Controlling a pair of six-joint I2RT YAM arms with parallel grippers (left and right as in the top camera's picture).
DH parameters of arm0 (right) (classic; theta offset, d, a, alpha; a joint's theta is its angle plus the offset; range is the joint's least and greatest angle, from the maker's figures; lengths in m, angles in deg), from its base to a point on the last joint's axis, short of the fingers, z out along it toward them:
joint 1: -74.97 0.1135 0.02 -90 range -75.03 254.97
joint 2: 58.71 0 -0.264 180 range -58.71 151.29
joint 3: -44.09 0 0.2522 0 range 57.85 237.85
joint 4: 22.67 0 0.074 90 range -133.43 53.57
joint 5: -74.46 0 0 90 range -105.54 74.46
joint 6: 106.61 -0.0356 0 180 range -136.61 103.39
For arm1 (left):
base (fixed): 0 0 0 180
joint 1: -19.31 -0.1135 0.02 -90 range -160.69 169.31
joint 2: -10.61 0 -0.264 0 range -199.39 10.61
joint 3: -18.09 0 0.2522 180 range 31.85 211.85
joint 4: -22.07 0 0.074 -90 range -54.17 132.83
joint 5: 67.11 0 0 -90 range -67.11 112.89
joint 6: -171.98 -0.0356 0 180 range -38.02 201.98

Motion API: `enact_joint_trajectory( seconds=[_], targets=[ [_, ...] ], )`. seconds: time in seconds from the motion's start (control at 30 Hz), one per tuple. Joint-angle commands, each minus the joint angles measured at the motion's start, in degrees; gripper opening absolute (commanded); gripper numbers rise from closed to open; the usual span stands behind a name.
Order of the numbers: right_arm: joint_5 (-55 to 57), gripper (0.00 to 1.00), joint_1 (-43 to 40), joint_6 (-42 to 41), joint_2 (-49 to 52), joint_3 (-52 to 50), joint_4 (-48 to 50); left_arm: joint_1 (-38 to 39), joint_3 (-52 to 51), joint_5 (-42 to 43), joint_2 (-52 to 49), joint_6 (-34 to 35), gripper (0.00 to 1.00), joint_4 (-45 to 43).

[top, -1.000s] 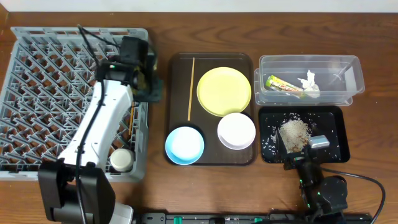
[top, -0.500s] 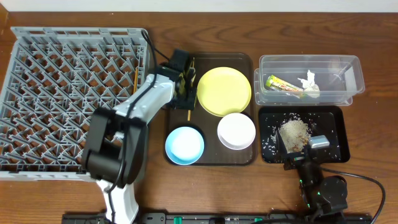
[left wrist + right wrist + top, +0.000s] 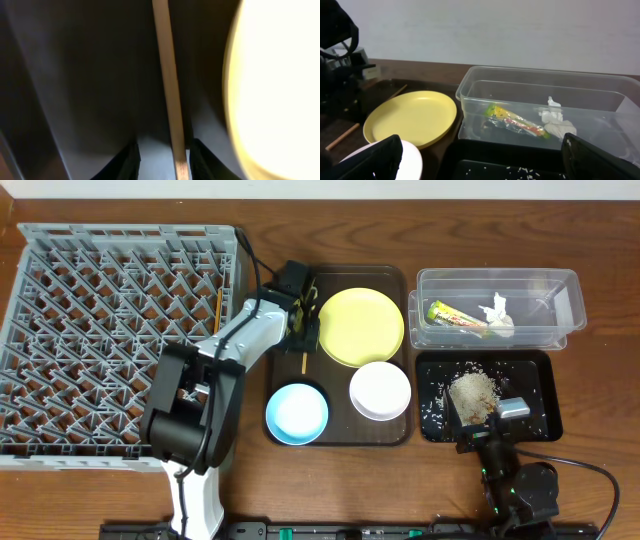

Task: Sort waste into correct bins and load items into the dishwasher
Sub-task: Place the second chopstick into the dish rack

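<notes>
Brown tray (image 3: 338, 380): left tool (image 3: 165, 145) spread astride chopstick (image 3: 164, 75), ungripped; right tool (image 3: 482, 157) gaping, empty.

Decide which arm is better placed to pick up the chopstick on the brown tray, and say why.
Left. The left hand hangs over the chopstick, open fingers either side; the right hand sits away at the black tray.

The overhead camera looks straight down from high up and takes in the whole table (image 3: 600, 240), from dish rack (image 3: 110, 330) to clear container (image 3: 497, 305). The left wrist camera faces down, very close over the brown tray (image 3: 75, 75). Its view is blurred and seems to share only a chopstick (image 3: 169, 90) and the yellow plate (image 3: 280, 75) rim. The right wrist camera sits low, facing level across plate and container toward a wall (image 3: 470, 30).
</notes>
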Motion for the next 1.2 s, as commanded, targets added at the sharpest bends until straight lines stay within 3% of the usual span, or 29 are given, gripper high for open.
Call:
enact_joint_trajectory(
  seconds=[0.0,0.13,0.2,0.27,0.3,0.47,0.63,0.87,1.1,1.17],
  targets=[
    [0.0,0.99,-0.81,-0.13,-0.28,-0.04,-0.2,0.17,-0.26,-2.64,-2.54,0.09,0.35,-3.34],
    [0.0,0.99,-0.81,-0.13,-0.28,-0.04,-0.2,0.28,-0.28,-2.69,-2.56,0.09,0.32,-4.39],
    [0.0,0.99,-0.81,-0.13,-0.28,-0.04,-0.2,0.28,-0.28,-2.71,-2.56,-0.15,0.23,-3.69],
    [0.02,0.99,-0.81,-0.13,-0.28,-0.04,-0.2,0.26,-0.31,-2.99,-2.56,-0.61,0.08,-2.6],
    [0.0,0.99,-0.81,-0.13,-0.28,-0.04,-0.2,0.2,-0.28,-3.17,-2.54,-0.63,0.06,-1.62],
    [0.02,0.99,-0.81,-0.13,-0.28,-0.04,-0.2,-1.16,1.7,-3.37,0.46,-1.86,0.06,5.99],
    [0.0,0.99,-0.81,-0.13,-0.28,-0.04,-0.2,-4.11,6.23,-4.31,11.43,-3.76,0.06,17.68],
    [0.02,0.99,-0.81,-0.13,-0.28,-0.04,-0.2,-9.27,6.01,-14.34,24.33,-4.07,0.06,26.64],
    [0.02,0.99,-0.81,-0.13,-0.28,-0.04,-0.2,-16.48,1.7,-12.09,23.06,-7.3,0.06,26.47],
    [0.0,0.99,-0.81,-0.13,-0.28,-0.04,-0.2,-17.66,1.51,-10.27,21.73,-8.22,0.12,26.29]
  ],
)
